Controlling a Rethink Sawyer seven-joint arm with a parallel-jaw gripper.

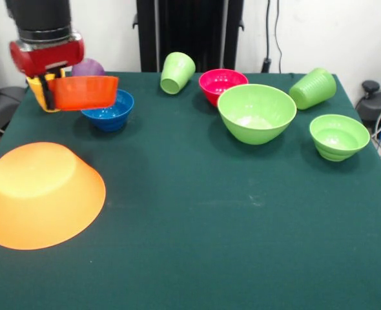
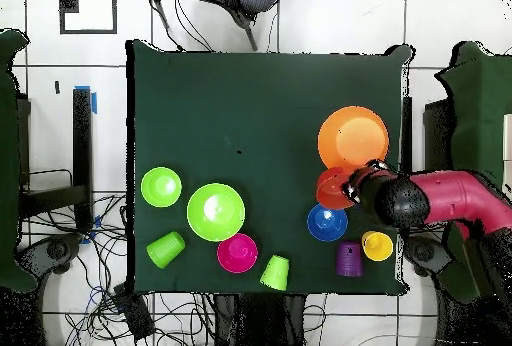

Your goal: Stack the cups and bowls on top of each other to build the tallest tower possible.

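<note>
My gripper [image 1: 50,97] is shut on the rim of the red-orange bowl [image 1: 84,92] and holds it upright above the table, just left of the blue bowl [image 1: 111,111]. In the overhead view the gripper [image 2: 355,188] holds the red-orange bowl [image 2: 332,188] between the huge orange bowl [image 2: 353,137] and the blue bowl [image 2: 327,222]. The huge orange bowl [image 1: 42,194] lies upside down, alone, at the front left. The yellow cup [image 1: 37,92] stands and the purple cup [image 1: 88,67] lies on its side behind the gripper.
The pink bowl [image 1: 221,84], large light green bowl [image 1: 256,113] and small green bowl [image 1: 338,135] sit upright at the right. One light green cup [image 1: 177,72] lies tilted at the back, the other [image 1: 313,88] lies on its side at the far right.
</note>
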